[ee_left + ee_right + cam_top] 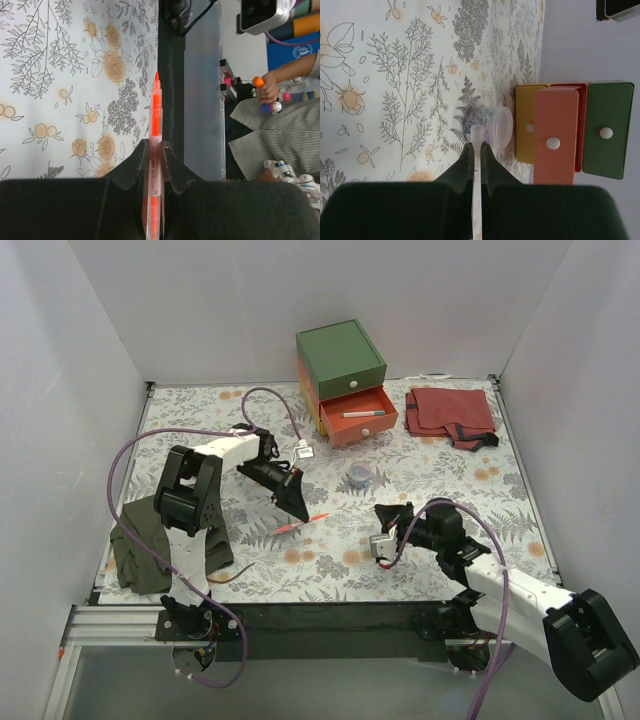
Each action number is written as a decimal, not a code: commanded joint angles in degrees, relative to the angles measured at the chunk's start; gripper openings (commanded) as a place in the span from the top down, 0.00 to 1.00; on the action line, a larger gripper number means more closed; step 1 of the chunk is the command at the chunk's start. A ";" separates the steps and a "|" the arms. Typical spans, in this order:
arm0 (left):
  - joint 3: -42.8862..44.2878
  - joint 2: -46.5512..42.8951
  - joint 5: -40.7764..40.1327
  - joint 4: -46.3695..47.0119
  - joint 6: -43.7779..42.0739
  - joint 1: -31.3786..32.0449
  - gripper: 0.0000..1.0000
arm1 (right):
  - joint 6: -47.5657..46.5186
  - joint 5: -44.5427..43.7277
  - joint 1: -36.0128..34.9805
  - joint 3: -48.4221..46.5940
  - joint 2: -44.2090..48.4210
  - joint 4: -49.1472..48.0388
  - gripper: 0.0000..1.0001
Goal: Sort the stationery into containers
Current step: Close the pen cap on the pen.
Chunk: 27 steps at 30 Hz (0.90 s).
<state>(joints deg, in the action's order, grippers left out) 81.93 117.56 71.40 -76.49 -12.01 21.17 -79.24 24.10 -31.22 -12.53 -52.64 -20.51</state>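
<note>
My left gripper [297, 508] is shut on an orange-red highlighter [302, 524], which sticks out past the fingertips in the left wrist view [156, 115], above the floral mat. My right gripper [388, 514] is shut on a small whitish pen [478, 137] cap, its tip close to a small clear tub of coloured clips [492, 126], grey-blue from above [359, 476]. The drawer box [340, 355] stands at the back with its green top layer. Its salmon-red drawer [360, 425] is pulled open and holds a white pen [362, 413]. The right wrist view shows the yellow [530, 125], salmon [555, 140] and green [606, 130] drawer fronts.
A folded red cloth [450, 412] lies right of the box. An olive-green cloth [140, 545] lies at the near left. A purple cable runs to the small white camera on my left gripper. White walls close in three sides.
</note>
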 commanded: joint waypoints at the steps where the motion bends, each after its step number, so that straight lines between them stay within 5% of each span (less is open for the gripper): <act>1: -1.60 1.09 6.73 -3.23 -1.08 -0.34 1.00 | -3.38 3.41 -0.86 0.93 -5.62 -15.85 0.99; 9: -0.55 5.22 10.34 -3.32 -1.26 -0.43 1.00 | -4.16 2.79 -3.76 -2.49 -19.60 -30.54 0.99; 27: -0.46 10.67 16.67 -3.32 1.81 -1.48 1.00 | -10.75 3.32 -7.45 -5.39 -24.26 -29.33 0.99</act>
<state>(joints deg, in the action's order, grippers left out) 81.08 128.90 83.20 -77.38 -10.57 20.25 -87.44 26.13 -38.02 -16.84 -76.73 -47.77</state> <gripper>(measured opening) 0.077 0.045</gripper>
